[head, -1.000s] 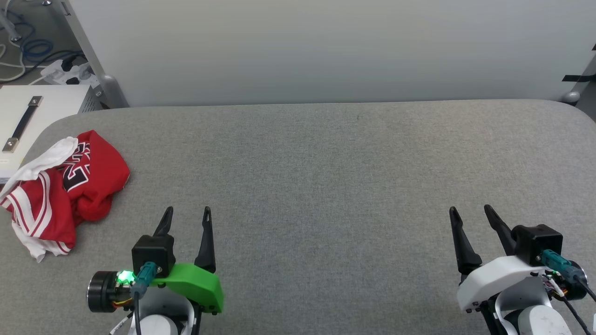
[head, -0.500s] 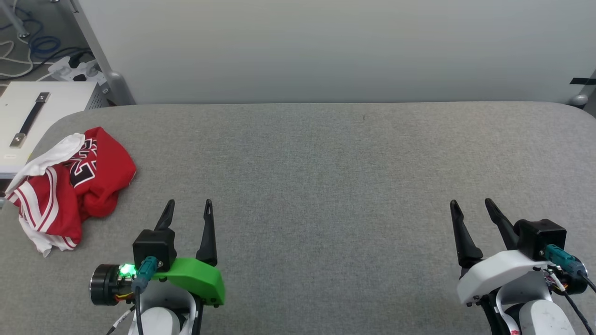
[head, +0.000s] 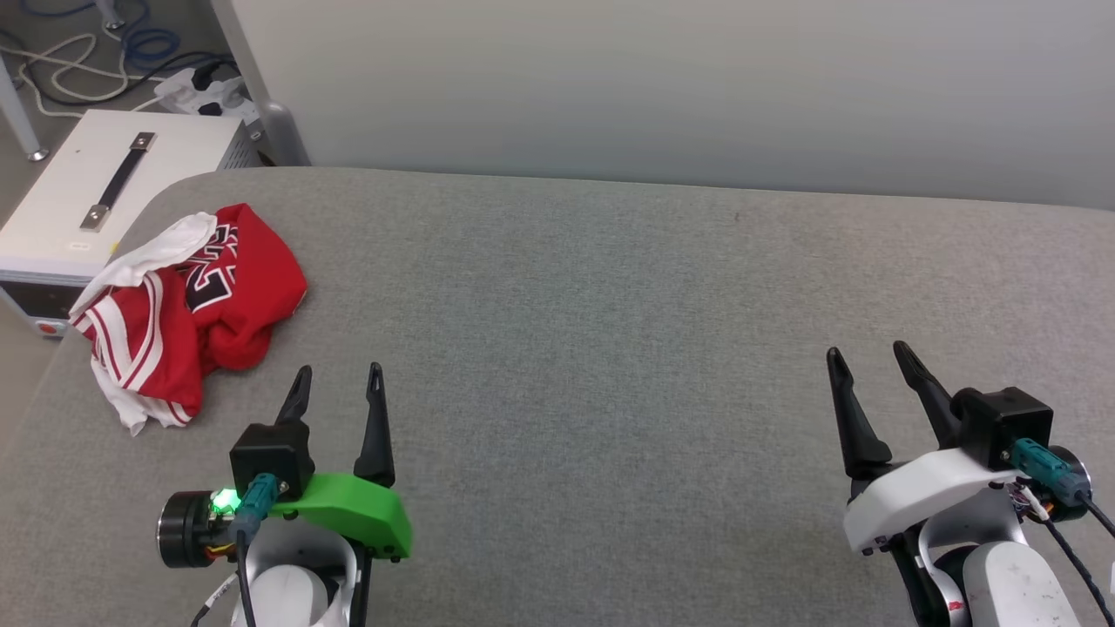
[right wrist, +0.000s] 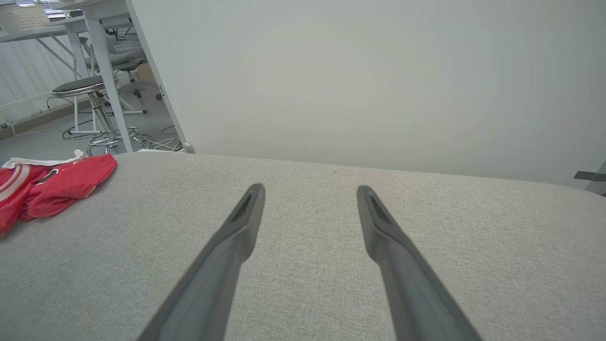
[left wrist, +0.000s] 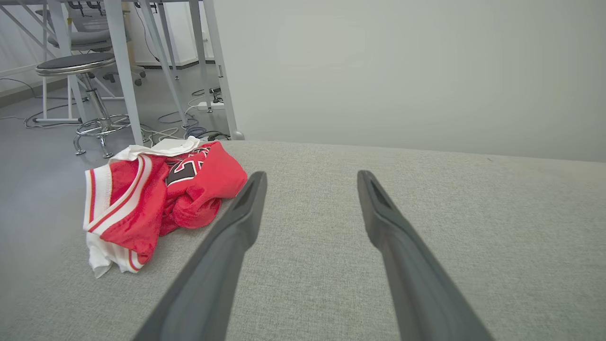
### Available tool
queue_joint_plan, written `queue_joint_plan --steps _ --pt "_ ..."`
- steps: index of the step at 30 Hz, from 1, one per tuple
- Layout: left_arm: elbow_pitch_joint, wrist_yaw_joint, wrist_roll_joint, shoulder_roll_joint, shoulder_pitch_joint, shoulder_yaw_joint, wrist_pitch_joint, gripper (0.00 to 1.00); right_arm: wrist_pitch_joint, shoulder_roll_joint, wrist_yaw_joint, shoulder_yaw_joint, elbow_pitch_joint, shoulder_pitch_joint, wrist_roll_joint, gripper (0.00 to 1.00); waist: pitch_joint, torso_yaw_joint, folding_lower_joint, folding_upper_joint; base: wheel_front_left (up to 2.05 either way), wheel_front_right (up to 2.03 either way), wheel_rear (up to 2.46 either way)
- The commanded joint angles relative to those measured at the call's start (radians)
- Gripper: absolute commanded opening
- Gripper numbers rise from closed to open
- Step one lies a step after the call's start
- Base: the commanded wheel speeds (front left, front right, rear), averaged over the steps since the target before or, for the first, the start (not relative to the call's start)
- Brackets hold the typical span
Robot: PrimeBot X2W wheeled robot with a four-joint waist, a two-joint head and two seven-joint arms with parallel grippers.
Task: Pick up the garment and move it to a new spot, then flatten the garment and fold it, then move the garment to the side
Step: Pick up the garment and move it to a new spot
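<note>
Near edge — nothing grasped

At lower left our left gripper gapes empty over the grey fabric-covered table; our right gripper likewise. Ahead and leftward, near the table's corner, lies the crumpled red-and-white jersey garment — untouched.

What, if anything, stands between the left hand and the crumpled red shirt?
Nothing visible does. The left hand is open, and the garment lies crumpled ahead and to its left, near a corner of the table; only its bare grey surface lies between them.
</note>
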Motion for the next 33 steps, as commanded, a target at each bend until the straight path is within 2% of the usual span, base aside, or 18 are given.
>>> queue_joint_plan --steps 1,33 --pt "0.006 0.004 -0.009 -0.003 -0.024 0.004 -0.012 1.00 0.004 -0.004 -0.001 0.009 -0.009 -0.019 -0.001 1.00 0.007 0.026 0.0000 0.0000 0.00 0.00 0.00" --pt "0.034 0.021 -0.058 -0.005 -0.051 0.038 -0.078 1.00 0.011 -0.028 -0.001 0.124 -0.054 -0.066 0.004 1.00 0.034 0.316 0.0000 0.0000 0.00 0.00 0.00"
